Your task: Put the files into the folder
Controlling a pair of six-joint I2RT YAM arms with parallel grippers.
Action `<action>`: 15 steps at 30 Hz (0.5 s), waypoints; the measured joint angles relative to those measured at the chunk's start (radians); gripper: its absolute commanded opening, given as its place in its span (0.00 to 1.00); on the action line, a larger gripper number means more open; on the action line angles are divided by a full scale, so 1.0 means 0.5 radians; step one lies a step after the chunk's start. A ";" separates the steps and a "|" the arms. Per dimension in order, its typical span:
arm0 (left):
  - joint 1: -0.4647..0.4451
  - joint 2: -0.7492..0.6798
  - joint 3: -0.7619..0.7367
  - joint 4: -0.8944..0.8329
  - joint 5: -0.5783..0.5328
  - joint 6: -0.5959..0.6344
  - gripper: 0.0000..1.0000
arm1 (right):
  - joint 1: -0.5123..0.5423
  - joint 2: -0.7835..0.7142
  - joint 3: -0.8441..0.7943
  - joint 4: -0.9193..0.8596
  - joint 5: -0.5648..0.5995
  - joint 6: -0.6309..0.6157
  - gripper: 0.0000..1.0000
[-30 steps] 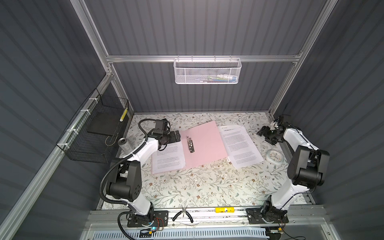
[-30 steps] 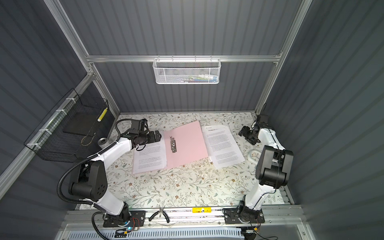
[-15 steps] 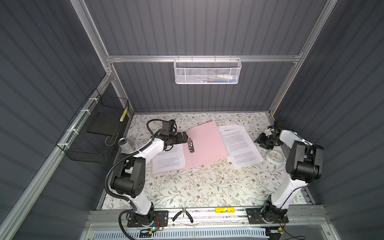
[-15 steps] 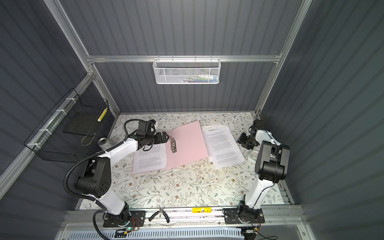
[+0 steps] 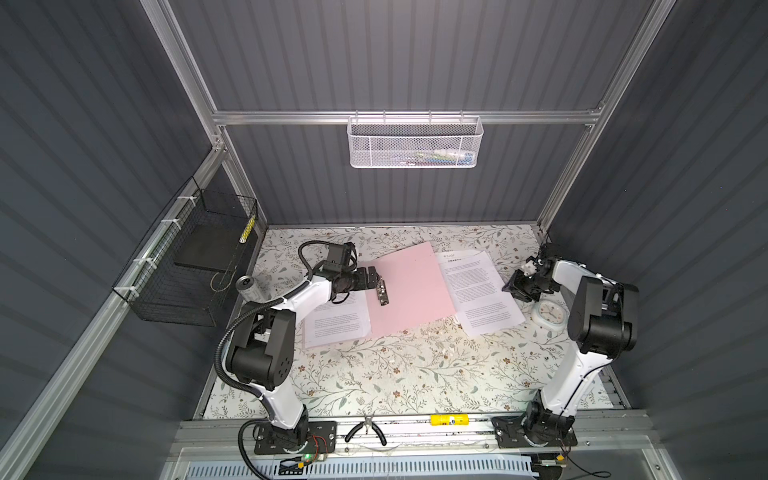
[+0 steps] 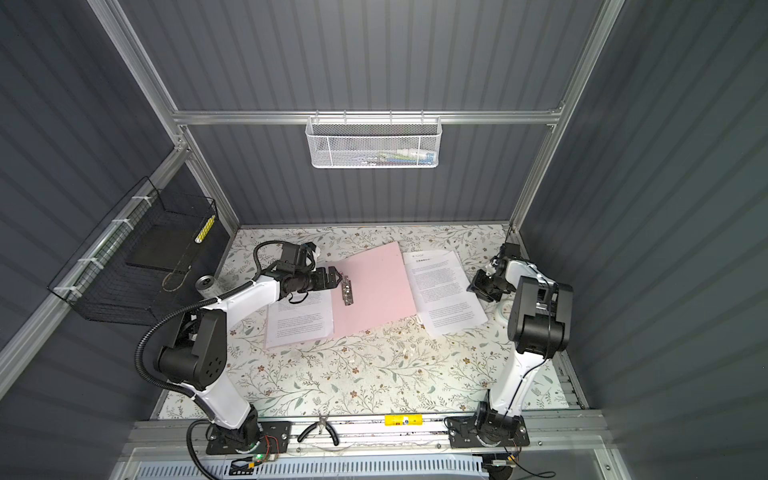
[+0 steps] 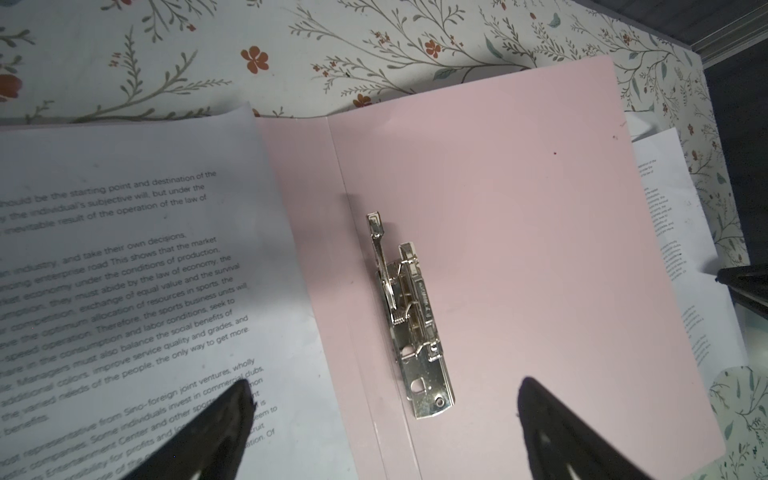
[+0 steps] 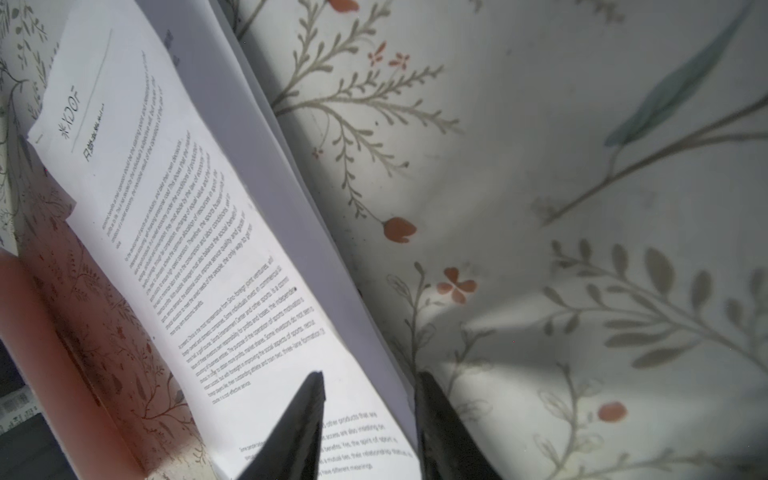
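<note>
The left end effector (image 7: 385,384) is wide open and empty above the clip (image 7: 409,316) in the open folder (image 7: 519,249). The right end effector (image 8: 370,376), half open, sits around the edge of the papers (image 8: 199,232) to grab them.

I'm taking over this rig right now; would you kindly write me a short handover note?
Left gripper: wide open, empty, over the folder near its clip.
Right gripper: jaws apart on either side of the lifted outer edge of the right sheets, not clamped.
Folder: open flat on the table. The left sheets lie over its left leaf, beside the clip. The right sheets lie at its right edge.
Done: folder is open.
Left: grip the right sheets, move all sheets inside, probably close the folder.
</note>
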 measured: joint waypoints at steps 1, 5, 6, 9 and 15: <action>0.000 0.000 0.000 0.000 0.001 0.000 0.99 | 0.003 0.000 0.000 -0.002 -0.008 0.001 0.33; 0.000 0.000 -0.001 0.001 0.002 0.001 0.99 | 0.022 0.000 -0.001 -0.001 -0.027 -0.002 0.25; 0.000 0.000 -0.001 0.001 0.002 0.001 0.99 | 0.029 0.000 -0.001 -0.002 -0.032 -0.004 0.22; 0.000 0.000 -0.005 0.008 0.008 0.001 0.99 | 0.048 0.000 -0.008 0.002 -0.058 -0.006 0.16; 0.000 0.000 -0.035 0.031 0.022 0.001 0.99 | 0.063 -0.004 -0.063 0.015 -0.124 -0.002 0.02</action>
